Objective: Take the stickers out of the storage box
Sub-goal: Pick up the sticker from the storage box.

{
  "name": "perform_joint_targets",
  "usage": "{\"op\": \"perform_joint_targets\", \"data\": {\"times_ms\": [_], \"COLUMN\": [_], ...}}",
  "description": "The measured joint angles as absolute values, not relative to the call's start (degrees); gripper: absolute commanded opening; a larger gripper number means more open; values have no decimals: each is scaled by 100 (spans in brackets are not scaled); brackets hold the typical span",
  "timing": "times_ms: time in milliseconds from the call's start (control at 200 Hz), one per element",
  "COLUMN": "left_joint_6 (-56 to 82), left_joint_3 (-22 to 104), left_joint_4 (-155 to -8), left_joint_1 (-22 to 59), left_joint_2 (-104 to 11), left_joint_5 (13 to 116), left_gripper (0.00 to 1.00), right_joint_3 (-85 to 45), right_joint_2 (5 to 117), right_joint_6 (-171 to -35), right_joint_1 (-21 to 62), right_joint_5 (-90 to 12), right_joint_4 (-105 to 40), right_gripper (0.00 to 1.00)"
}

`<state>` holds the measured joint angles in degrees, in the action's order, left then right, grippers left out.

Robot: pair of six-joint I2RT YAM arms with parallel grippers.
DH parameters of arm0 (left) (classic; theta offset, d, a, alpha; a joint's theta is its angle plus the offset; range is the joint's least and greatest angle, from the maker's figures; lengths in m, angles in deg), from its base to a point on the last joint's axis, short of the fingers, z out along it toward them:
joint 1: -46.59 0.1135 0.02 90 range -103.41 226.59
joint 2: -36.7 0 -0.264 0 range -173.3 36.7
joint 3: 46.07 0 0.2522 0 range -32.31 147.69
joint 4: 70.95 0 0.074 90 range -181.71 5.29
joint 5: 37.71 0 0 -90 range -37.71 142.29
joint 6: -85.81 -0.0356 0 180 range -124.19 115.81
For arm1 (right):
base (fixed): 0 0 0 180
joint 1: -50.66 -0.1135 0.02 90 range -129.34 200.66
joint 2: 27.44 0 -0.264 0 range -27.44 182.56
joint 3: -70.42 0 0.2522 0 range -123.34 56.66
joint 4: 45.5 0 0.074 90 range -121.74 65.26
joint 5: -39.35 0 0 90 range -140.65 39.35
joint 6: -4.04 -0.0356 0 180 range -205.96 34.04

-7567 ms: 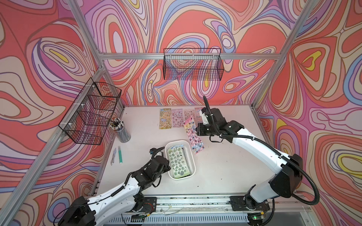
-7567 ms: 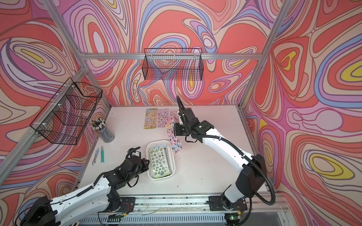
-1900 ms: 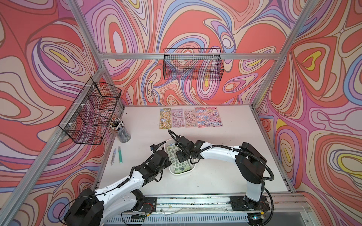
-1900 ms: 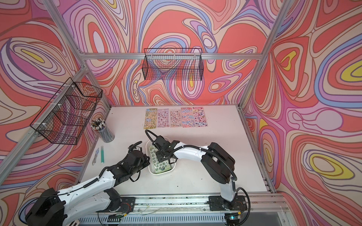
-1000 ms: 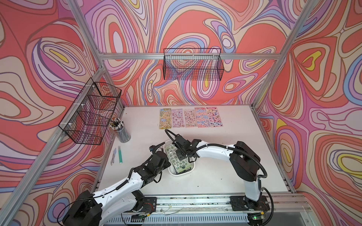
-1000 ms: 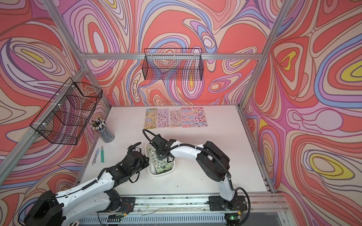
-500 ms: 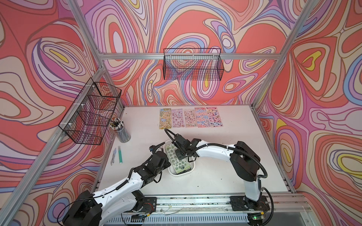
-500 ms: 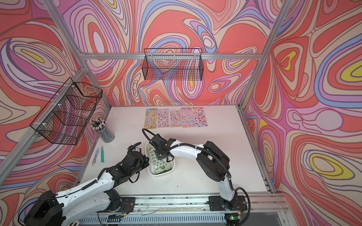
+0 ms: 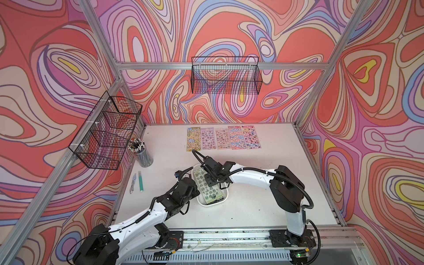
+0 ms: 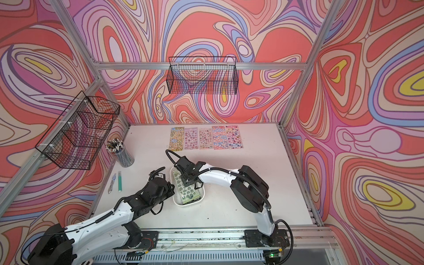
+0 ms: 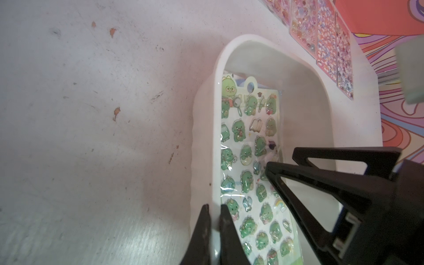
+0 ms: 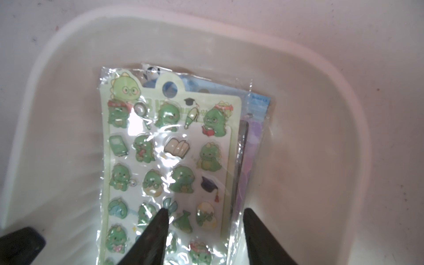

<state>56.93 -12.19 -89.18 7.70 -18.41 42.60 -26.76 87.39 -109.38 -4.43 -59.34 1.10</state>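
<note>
**Desk:** What do the overhead cameras show?

**Photographer:** In both top views, the white storage box [image 9: 207, 205] [image 10: 177, 202] sits near the front of the surface. A row of five sheets [image 9: 223, 140] [image 10: 205, 138] lies well apart by the far wall. The left arm stretches low and forward to the box's near long side. The right arm reaches across, forearm almost level, wrist bent down into the box.

**Desk:** And the wrist cameras?

**Photographer:** They show the grips, which the top views leave too small to read. In the left wrist view, the left end effector [image 11: 213, 207] is pressed together on the box's long wall, one finger outside and one inside. In the right wrist view, the right end effector [image 12: 206, 210] is spread. One tip rests on the green dinosaur sheet [image 12: 169, 149] and the other stands just past its wrapper's edge. That view best shows the blue and lilac stickers [image 12: 257, 103] peeping out underneath, all inside the box.
</note>
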Motion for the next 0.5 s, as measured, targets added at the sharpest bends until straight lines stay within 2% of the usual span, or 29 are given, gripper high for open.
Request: {"op": "perform_joint_targets", "data": {"times_ms": [280,501], "left_joint_6": [5693,5693], "left_joint_3": [-1224,-1224], "left_joint_4": [-8914,-8907], "left_joint_1": [770,770], "left_joint_2": [-1839,-1845], "left_joint_5": [4260,4258], "left_gripper": [10,10], "right_joint_3": [-2676,-2667], "right_joint_2": [8916,8916], "right_joint_6": [-10962,-11015], "right_joint_1": [-443,-432], "right_joint_5": [-5678,-5399], "right_joint_4": [1,-108], "right_gripper": [59,54]}}
